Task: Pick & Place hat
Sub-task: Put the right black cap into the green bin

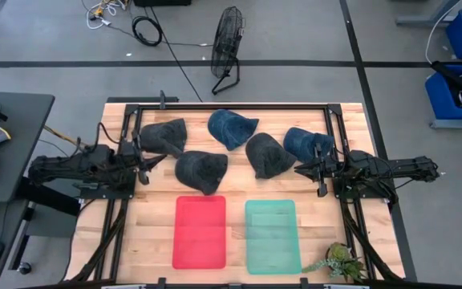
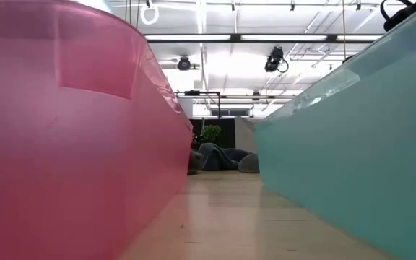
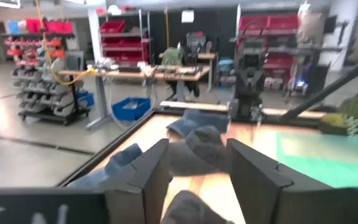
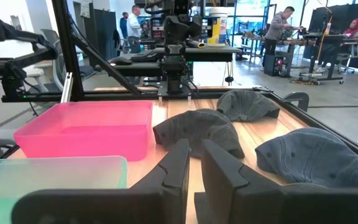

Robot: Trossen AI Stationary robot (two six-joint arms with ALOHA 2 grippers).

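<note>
Hats, five in grey and blue [image 1: 201, 171], lie on the worktop [image 1: 151, 225]. Left hand [image 1: 149, 160] is opening, fingers apart; right hand [image 1: 301, 168] nearly together, both empty.

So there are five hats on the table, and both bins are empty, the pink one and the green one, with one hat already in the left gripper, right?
Not quite. The left gripper holds nothing: the high view shows it open beside the hats, and the left wrist view shows its fingers apart with no hat clamped. The rest stands: five hats lie on the table, and the pink bin and green bin are empty.
</note>
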